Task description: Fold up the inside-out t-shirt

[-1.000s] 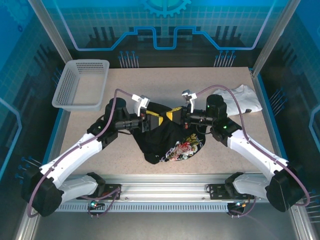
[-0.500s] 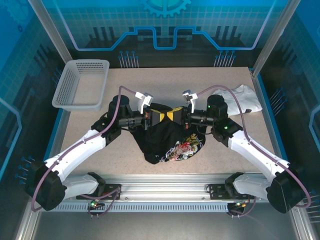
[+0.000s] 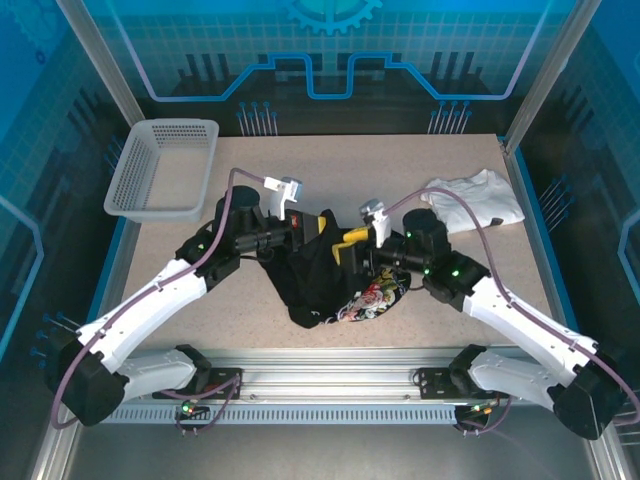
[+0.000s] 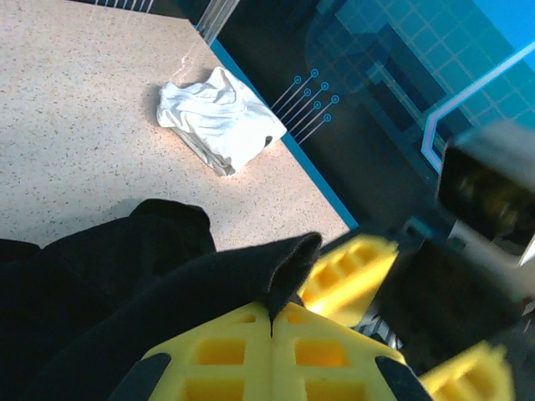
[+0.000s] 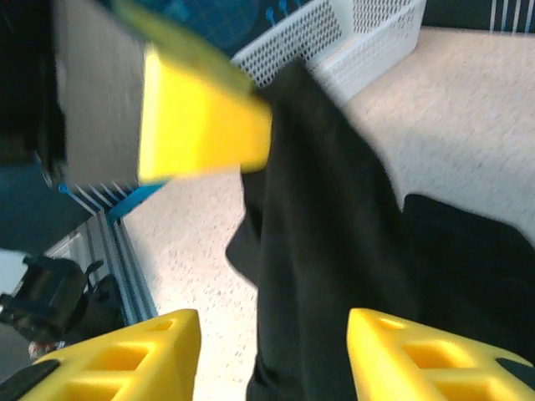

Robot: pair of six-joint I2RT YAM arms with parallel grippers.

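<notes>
**Shirt hangs from one gripper, the other is not gripping**

The shirt (image 3: 312, 285) lies as a bunched black heap in the middle of the table (image 3: 400, 150), between the two arms. Its far end is lifted off the surface. The left gripper (image 4: 272, 322) is closed tight on a fold of the black cloth. The right gripper (image 5: 274, 334) stands with its jaws apart. Cloth passes between them, but I see no grip there.

I see three risks from here:

- **Collision:** the two grippers are just beside each other, so a small sideways move could knock the fingers together.
- **Wrong grip:** if the right jaws close where they are, they may catch several layers at once, or only a thin edge that slips out. Then the shirt would not spread.
- **Twisting:** if the left arm pulls alone, I think the cloth will hang as a twisted rope.

The long axis of the heap runs from the raised pinch at the far side down to the near edge of the table. The floral print (image 3: 375, 295) faces up at the near right. I cannot tell where the collar or hem points, because the cloth is too crumpled.

The white garment (image 3: 475, 197) lies well apart at the far right, and the basket (image 3: 165, 165) at the far left.
</notes>
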